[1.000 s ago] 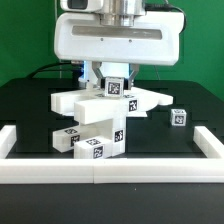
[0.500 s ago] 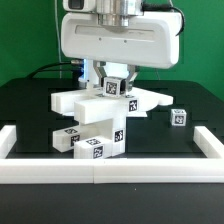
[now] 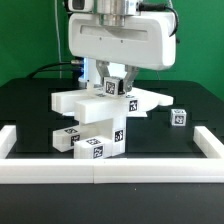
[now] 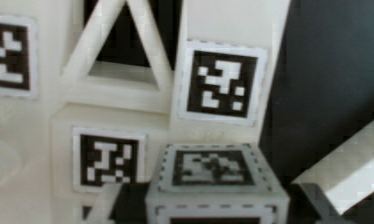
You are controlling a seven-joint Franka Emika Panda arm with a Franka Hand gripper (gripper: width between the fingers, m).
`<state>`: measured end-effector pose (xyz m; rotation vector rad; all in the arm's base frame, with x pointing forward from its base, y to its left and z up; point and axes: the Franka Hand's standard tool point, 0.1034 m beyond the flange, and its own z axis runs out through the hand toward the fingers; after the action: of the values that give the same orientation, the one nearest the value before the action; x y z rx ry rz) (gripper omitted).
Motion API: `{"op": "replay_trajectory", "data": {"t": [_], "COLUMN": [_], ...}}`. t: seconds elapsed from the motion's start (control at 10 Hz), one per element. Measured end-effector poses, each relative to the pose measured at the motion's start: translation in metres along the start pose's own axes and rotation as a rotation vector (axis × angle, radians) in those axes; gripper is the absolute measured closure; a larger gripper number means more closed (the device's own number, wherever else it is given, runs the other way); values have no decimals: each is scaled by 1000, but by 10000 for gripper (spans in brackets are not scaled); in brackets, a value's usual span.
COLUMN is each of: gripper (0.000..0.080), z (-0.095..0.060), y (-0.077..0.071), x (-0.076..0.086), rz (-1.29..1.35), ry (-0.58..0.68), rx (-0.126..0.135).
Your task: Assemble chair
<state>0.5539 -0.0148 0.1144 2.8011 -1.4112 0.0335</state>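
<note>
The partly joined chair (image 3: 92,125) is a stack of white tagged bars and blocks in mid-table, with a flat slab (image 3: 152,100) behind it. My gripper (image 3: 113,90) is shut on a small white tagged cube (image 3: 113,86) and holds it on top of the structure's upper bar (image 3: 75,102). In the wrist view the cube (image 4: 210,165) sits between my dark fingers (image 4: 131,205), with tagged white chair bars (image 4: 219,80) right beneath it. Whether the cube is seated in the bar is hidden by the fingers.
A second loose tagged white cube (image 3: 178,117) lies on the black table at the exterior view's right. The low white border rail (image 3: 110,170) runs along the front and up both sides. Cables hang behind the arm.
My hand's housing has turned in place while the cube stays in the same spot, its tag turned slightly. The chair parts have not moved.
</note>
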Motion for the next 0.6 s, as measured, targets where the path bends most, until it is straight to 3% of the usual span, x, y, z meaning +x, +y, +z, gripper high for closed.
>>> {"op": "replay_trajectory", "data": {"t": [0.1, 0.2, 0.3, 0.4, 0.5, 0.6], "gripper": [514, 423, 423, 238, 238, 166], "z": [0, 0, 0, 0, 0, 0], "y": [0, 0, 0, 0, 0, -1], "x": [0, 0, 0, 0, 0, 1], "rz": [4, 2, -19, -76, -106, -207], "ry": [0, 0, 1, 2, 4, 9], "rx": [0, 0, -1, -2, -1, 2]}}
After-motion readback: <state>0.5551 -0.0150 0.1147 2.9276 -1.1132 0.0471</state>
